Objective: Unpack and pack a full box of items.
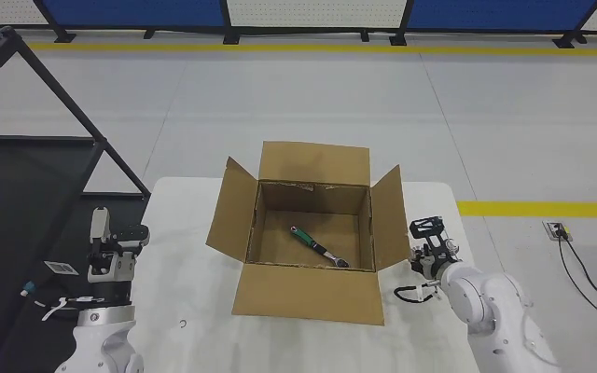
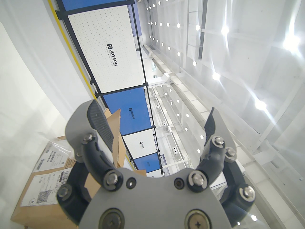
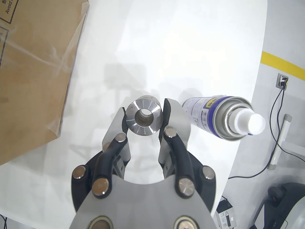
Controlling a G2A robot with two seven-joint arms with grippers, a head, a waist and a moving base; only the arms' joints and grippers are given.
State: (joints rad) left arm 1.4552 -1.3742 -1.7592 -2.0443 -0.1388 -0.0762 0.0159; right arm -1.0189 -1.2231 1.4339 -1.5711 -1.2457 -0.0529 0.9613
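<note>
One white table (image 1: 187,308) underneath, bearing an open cardboard box (image 1: 308,291) at its middle, flaps splayed outward, likely to leave the mouth free for reaching in. Off the box's left side, the left gripper (image 2: 154,117): pointed up toward the ceiling, jaws wide apart, holding nothing, seemingly parked clear of the work. Past the box's right flap, a spray can (image 3: 212,117) with a white nozzle cap, apparently standing upright on the table, just beside the right gripper (image 3: 143,120); judged already unpacked. Down on the box floor, a ratchet wrench (image 1: 317,246) with a green handle, lying diagonally, seemingly the last item left inside. Smallest, a short steel sleeve (image 3: 143,114), bore facing up: clamped across its round wall between the right jaws, low over the table next to the can, probably for setting down there; resting or hovering, impossible to tell.
</note>
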